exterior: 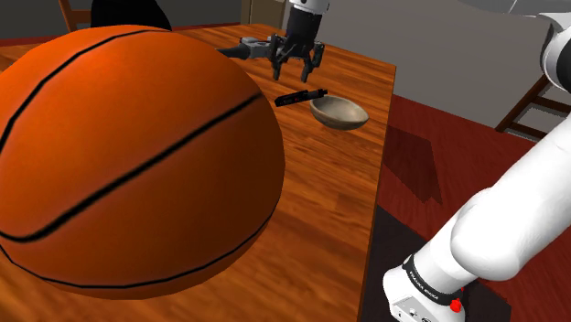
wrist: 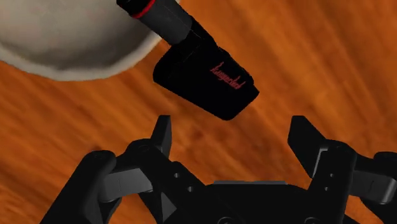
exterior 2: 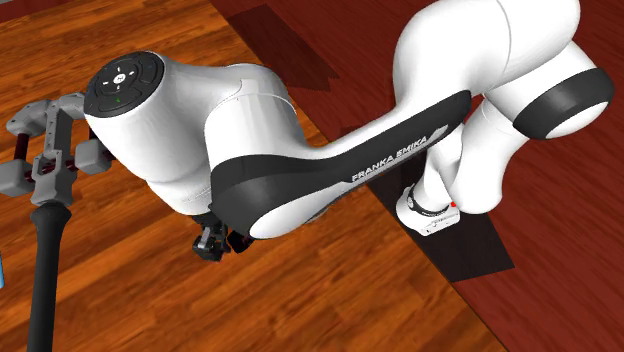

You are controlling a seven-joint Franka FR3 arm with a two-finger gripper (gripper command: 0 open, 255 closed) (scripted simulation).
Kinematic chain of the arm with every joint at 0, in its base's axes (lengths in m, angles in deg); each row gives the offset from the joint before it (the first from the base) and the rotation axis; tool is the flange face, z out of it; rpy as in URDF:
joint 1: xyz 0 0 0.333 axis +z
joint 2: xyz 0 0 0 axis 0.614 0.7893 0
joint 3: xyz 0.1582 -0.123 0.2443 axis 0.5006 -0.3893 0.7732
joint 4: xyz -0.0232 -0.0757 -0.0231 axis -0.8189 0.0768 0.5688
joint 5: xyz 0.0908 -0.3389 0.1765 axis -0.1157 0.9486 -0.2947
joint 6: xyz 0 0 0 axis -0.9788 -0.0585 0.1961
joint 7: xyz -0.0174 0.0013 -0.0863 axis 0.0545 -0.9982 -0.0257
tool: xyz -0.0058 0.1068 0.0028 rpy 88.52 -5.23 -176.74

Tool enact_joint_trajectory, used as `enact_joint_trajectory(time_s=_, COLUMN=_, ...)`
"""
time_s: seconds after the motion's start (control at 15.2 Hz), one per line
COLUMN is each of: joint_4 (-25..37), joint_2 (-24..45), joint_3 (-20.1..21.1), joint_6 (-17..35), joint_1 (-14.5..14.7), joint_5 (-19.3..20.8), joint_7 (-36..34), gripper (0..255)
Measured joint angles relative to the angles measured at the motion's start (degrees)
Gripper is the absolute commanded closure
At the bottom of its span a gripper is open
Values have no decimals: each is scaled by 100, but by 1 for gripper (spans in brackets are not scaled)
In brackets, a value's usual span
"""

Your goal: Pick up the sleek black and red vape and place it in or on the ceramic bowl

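Observation:
The vape [exterior: 302,96] is a black stick lying flat on the wooden table [exterior: 329,201], one end close to the rim of the tan bowl [exterior: 339,112]. In the wrist view the vape [wrist: 207,79] shows red lettering and a red ring, and its thin end lies across the edge of the pale bowl [wrist: 70,44]. My gripper [exterior: 297,69] hangs above the table just behind the vape, open and holding nothing. The wrist view has both black fingers [wrist: 164,133] standing wide apart, the gripper [wrist: 232,137] just short of the vape's thick end.
A huge orange basketball [exterior: 119,155] fills the shoulder view's left. A grey gadget [exterior: 245,48] lies on the table beside my gripper; the second exterior view shows a grey and red tool [exterior 2: 45,150] with a black handle. The table's edge [exterior: 380,183] runs down the right.

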Motion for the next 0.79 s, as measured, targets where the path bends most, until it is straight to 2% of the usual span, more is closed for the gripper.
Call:
enact_joint_trajectory(time_s=0.2, joint_4=-663, joint_2=-672, joint_3=-227, joint_6=-31, joint_1=-80, joint_5=-407, joint_7=2389, gripper=0)
enact_joint_trajectory(time_s=0.33, joint_4=-784, joint_2=-783, joint_3=-323, joint_6=-52, joint_1=-71, joint_5=-508, joint_7=3226, gripper=0)
enact_joint_trajectory(time_s=0.79, joint_4=-1362, joint_2=-876, joint_3=-328, joint_6=420, joint_1=-42, joint_5=-564, joint_7=3536, gripper=0)
